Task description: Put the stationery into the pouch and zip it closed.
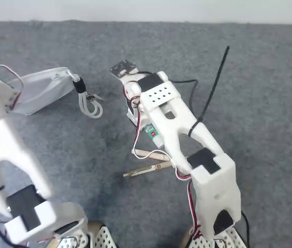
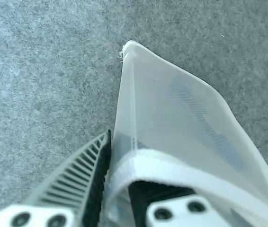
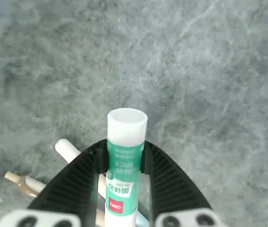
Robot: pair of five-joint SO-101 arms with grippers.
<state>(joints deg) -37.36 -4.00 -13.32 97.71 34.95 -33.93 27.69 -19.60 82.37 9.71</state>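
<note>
The left end effector (image 2: 120,189) is closed on the rim of the pouch (image 2: 172,109), with one finger outside and one inside the opening. In the high view the pouch (image 1: 43,93) is at the upper left, its white cord (image 1: 90,105) on the grey tabletop (image 1: 259,77). The right end effector (image 3: 126,147) grips the glue stick (image 3: 127,125), white cap pointing outward. Two wooden pens (image 1: 151,161) lie on the tabletop at the lower centre of the high view, beside the right arm, well apart from the pouch.
</note>
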